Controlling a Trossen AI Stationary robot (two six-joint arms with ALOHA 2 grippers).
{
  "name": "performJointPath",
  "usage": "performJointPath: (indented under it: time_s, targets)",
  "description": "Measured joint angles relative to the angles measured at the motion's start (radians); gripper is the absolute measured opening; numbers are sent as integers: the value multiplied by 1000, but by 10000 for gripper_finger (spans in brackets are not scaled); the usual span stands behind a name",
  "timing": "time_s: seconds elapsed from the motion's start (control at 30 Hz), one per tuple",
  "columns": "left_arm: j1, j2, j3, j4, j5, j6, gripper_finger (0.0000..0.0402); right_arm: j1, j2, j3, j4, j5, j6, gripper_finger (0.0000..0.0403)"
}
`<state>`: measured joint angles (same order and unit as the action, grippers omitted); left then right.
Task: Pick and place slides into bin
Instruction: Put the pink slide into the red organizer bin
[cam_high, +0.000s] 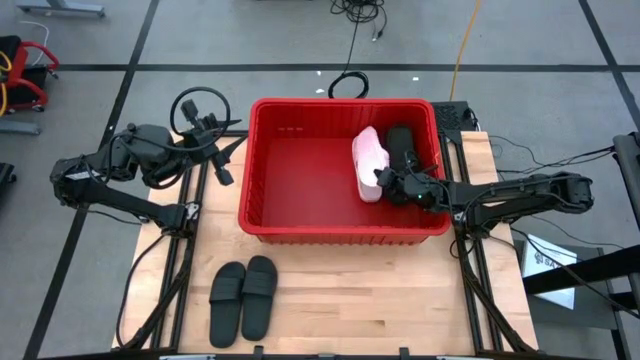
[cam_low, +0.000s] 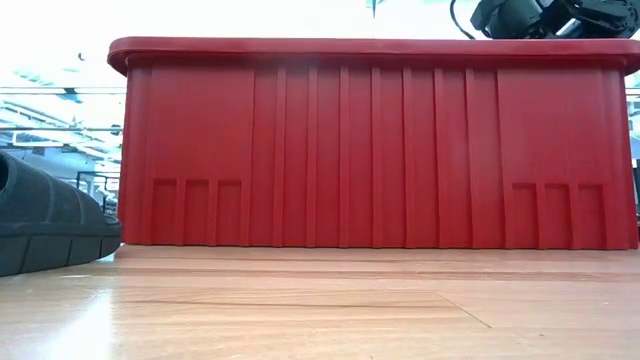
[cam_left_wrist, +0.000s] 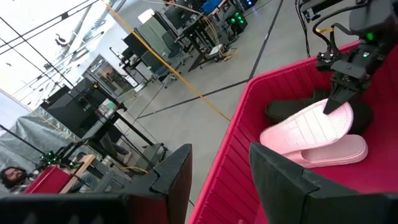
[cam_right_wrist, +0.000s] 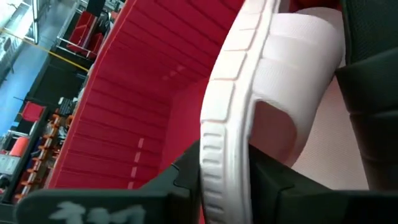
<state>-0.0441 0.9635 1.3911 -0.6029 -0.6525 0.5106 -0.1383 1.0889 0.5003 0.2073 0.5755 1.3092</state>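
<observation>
The red bin (cam_high: 300, 105) stands mid-table and fills the low view as a ribbed wall (cam_low: 370, 150). Inside it, at the right, lie two pink slides, one stacked on the other, beside a black slide (cam_high: 400, 145). My right gripper (cam_high: 383, 182) reaches into the bin and is shut on the upper pink slide (cam_left_wrist: 305, 127); the lower pink slide (cam_left_wrist: 333, 152) lies flat on the bin floor. Two black slides (cam_high: 243, 298) rest side by side on the table in front of the bin. My left gripper (cam_high: 222, 160) hangs open outside the bin's left wall. My right gripper (cam_right_wrist: 221, 165) has the upper pink slide's sole rim (cam_right_wrist: 214, 140) pinched between its two fingers, next to the wide strap (cam_right_wrist: 292, 118). The fingers come from the table's right side, slanting slightly down. The slide lies tilted on the lower pink slide inside the bin.
A black slide's toe (cam_low: 40, 220) shows at the low view's left, next to the bin. Dark frame rails (cam_high: 185, 250) run along both table sides. Bare wood (cam_high: 400, 300) lies in front of the bin at the right. Cables lie on the floor beyond the far edge.
</observation>
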Motion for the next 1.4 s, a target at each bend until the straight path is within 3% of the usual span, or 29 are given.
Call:
performJointPath:
  time_s: [0.43, 0.73, 1.4]
  targets:
    - [0, 0, 0, -5, 0, -22, 168, -1, 0, 0, 0, 5, -96, 182]
    - [0, 0, 0, -8, 32, -24, 168, -61, 0, 0, -10, 7, -174, 246]
    - [0, 0, 0, -16, 43, -30, 168, -90, 0, -1, 88, -34, -332, 252]
